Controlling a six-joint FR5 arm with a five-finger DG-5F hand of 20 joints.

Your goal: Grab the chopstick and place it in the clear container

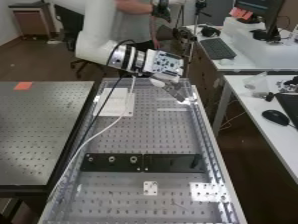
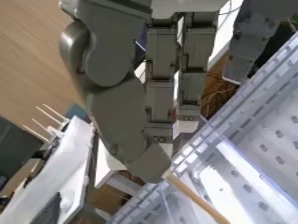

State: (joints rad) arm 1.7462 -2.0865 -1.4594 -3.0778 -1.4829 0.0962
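Starting at the near end, meeting a small white plate (image 1: 150,188) lying flat on the perforated bench top (image 1: 159,204). Moving on to a dark bar (image 1: 141,162) stretching crosswise (rather like a threshold) between the clear side walls (image 1: 213,157). Passing, farther along on the left, a white cable (image 1: 105,131) looping over the bench in a long curve, then a pale board (image 1: 115,103) lying near the left wall.

Coming next to the hand (image 1: 170,88), hanging low over the far right part of the bench, beside the right wall. Slanting downward and to the right from the wrist, tilting well away from upright. Keeping the thumb (image 2: 110,107) bent inward, with its tip closing on one end of the chopstick (image 2: 193,197); showing other fingers (image 2: 189,95) hanging fairly straight alongside. Pinching the chopstick, then, at that end (the surface opposing the thumb being hidden, so not telling which finger is pressing back). Holding it aslant, with its free length extending past the wall's rim and over the perforated surface in the wrist view.

Looming above and left of the hand, seeing the white arm (image 1: 100,42) coming in from the upper left, bending at the wrist, and carrying a circuit board (image 1: 166,63) just above the hand.
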